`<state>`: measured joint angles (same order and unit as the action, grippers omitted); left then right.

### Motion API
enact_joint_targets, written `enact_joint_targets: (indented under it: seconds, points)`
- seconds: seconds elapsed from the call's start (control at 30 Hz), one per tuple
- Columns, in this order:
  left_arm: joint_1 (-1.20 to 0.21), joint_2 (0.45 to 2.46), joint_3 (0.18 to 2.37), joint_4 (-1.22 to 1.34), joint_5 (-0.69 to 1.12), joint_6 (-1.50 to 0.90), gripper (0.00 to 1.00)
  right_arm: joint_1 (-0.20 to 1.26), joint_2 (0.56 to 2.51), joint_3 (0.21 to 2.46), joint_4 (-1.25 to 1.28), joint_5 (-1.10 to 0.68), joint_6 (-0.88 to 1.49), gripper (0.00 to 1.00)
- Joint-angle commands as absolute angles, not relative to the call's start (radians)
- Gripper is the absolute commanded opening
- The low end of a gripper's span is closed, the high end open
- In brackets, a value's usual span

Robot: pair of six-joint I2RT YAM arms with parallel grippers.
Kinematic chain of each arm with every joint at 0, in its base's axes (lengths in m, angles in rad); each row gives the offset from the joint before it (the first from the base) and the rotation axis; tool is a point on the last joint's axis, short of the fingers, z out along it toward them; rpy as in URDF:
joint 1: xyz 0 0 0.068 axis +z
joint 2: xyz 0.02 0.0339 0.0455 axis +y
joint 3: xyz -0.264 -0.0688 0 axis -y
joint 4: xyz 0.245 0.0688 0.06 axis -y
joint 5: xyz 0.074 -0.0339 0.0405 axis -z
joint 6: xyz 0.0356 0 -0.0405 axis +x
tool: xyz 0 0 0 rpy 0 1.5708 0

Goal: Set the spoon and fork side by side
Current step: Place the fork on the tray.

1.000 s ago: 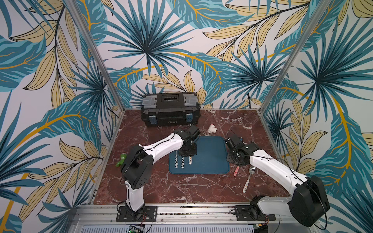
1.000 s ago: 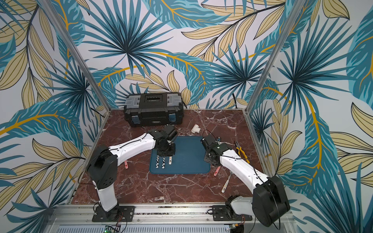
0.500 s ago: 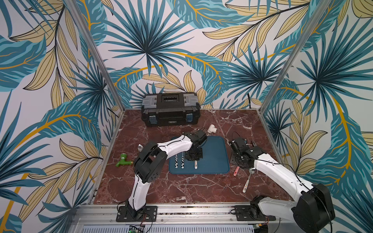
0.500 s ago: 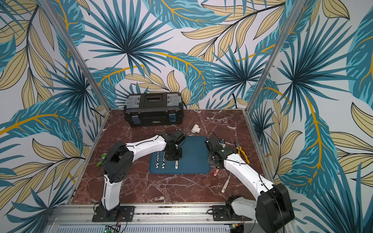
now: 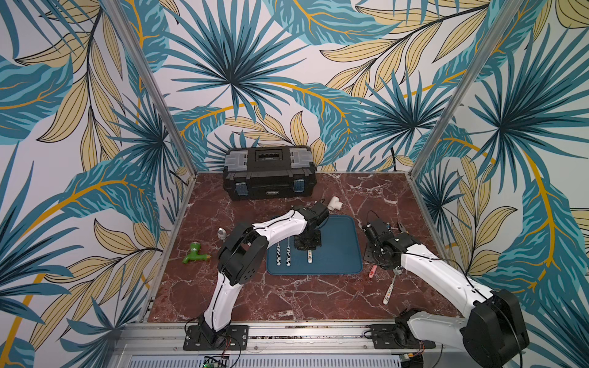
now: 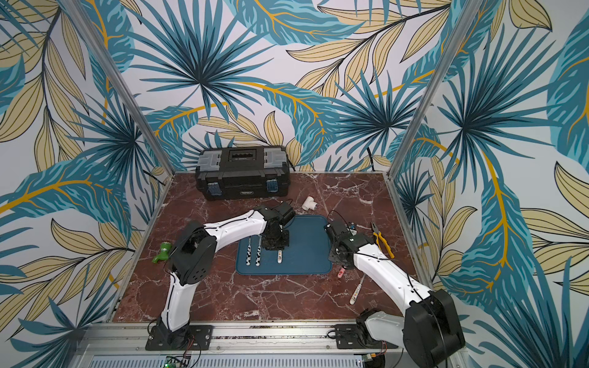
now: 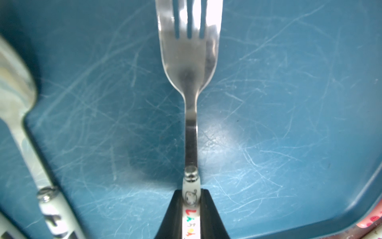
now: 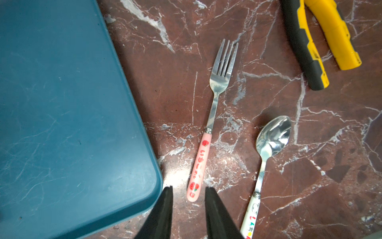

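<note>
My left gripper [image 7: 191, 194] is shut on the white lettered handle of a fork [image 7: 189, 53], held low over the blue tray [image 7: 289, 124]; the handle's end [image 5: 309, 256] shows in a top view. A cow-patterned spoon [image 7: 14, 89] lies on the tray beside it. My right gripper [image 8: 188, 190] stands open and empty over the marble, just off the tray's corner [image 8: 144, 186]. A pink-handled fork [image 8: 199, 165] lies beyond its fingertips, and a spoon [image 8: 272, 136] with a white lettered handle lies next to that.
Yellow pliers [image 8: 310, 41] lie beyond the cutlery near the right wall. Two cow-patterned handles [image 5: 283, 255] lie on the tray's left part. Another spoon [image 5: 222, 233] and a green fitting [image 5: 192, 253] lie left of the tray. A black toolbox [image 5: 269, 172] and a white pipe tee [image 5: 334, 203] sit behind.
The left arm has carried the fork a little rightward and nearer across the tray, its elbow swinging right. The right gripper has drifted slightly right and toward the front.
</note>
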<state>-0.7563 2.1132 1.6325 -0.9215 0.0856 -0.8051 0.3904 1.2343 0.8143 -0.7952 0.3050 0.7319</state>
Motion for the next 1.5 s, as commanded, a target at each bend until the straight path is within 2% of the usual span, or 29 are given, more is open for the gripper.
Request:
enact_joint_targets:
  seconds: [0.0,0.9,1.47]
  points:
    - [-0.749,2.084,1.611,-0.932,0.072,-0.814,0.09,0.386,1.23,0.793,-0.783,0.291,0.723,0.34]
    - [-0.731,2.117,1.583,-0.92,0.129,-0.791,0.16,0.381,1.21,0.796,-0.792,0.296,0.729,0.37]
    - [-0.729,2.102,1.601,-0.957,0.12,-0.774,0.29,0.38,1.195,0.777,-0.79,0.303,0.741,0.4]
